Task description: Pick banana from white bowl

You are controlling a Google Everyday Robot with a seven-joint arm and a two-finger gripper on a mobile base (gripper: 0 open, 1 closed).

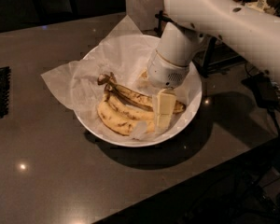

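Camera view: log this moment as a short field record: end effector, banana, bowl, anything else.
end effector: down inside the white bowl, over the bananas' right ends
banana: lying in the bowl, brown-mottled, stem end to the left
other bananas: beside it, nearer the camera
paper: white, lines the bowl, spills over its left rim
table: dark, bowl stands on it

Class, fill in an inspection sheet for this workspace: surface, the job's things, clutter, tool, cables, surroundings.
Surface: dark glossy counter, with small light reflections.
Job's things: brown-mottled banana lies in the white bowl, on crinkled paper.
Clutter: other bananas against it in the bowl; black mat at the counter's left edge.
Tool: tool lowered into the bowl, over the bananas' right ends.
Cables: dark cable beyond the counter's right edge.
Surroundings: dim; little can be made out.
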